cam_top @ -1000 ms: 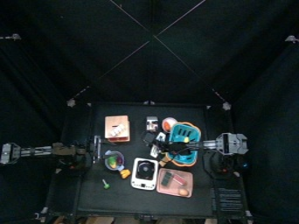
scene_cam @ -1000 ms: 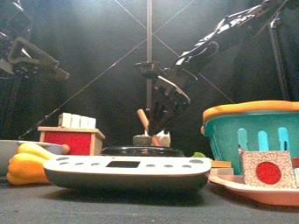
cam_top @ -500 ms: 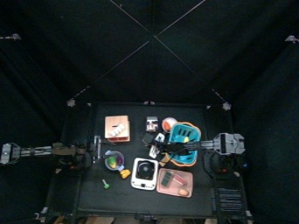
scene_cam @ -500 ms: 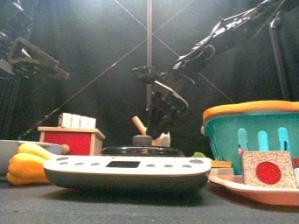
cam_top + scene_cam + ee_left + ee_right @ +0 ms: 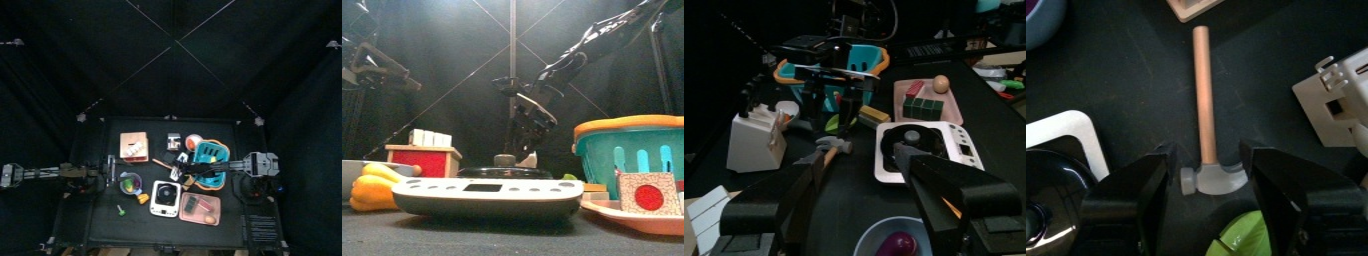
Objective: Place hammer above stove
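The hammer [image 5: 1201,95] lies flat on the black table, its pale orange handle straight and its grey head [image 5: 1216,181] between my right gripper's jaws. The right gripper [image 5: 1213,192] is open and hovers just over the head without holding it. In the top view the hammer [image 5: 162,163] lies just beyond the stove [image 5: 164,198], a white slab with a black burner. In the front view the stove [image 5: 489,195] is near and the right gripper [image 5: 521,140] hangs behind it. The left gripper [image 5: 871,215] is open and empty at the table's left.
A teal basket [image 5: 210,155] with an orange rim stands right of the hammer. A pink tray [image 5: 201,208] lies beside the stove. A tan-and-red box [image 5: 134,146] stands at the back left and a pale blue bowl [image 5: 130,183] at the left.
The right gripper held the hammer tilted above the table; the hammer now lies flat behind the stove and the jaws have opened off it. The left arm has not moved.
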You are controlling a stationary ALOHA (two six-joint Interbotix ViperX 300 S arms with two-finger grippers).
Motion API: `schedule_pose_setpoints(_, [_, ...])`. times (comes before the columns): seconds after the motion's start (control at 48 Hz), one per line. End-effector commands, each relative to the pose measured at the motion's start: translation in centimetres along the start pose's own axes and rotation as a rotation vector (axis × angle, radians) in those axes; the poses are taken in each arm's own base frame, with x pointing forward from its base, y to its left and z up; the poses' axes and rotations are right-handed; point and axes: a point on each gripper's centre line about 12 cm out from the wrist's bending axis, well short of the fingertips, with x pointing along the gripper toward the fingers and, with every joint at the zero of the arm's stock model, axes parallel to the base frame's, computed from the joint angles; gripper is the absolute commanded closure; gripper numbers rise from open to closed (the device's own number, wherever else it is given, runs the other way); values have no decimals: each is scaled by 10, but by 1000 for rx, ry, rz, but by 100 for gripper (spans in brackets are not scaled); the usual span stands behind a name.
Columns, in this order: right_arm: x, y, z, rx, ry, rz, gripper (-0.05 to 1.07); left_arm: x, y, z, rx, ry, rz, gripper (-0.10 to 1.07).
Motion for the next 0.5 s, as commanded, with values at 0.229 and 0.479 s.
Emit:
schedule_pose_setpoints(0.229, [-10, 6, 17, -3, -51, 18, 13, 2, 1, 5, 2, -8, 1, 5])
schedule_pose_setpoints(0.479, [-10, 10, 15, -11, -41, 15, 13, 2, 1, 4, 2, -8, 2, 5])
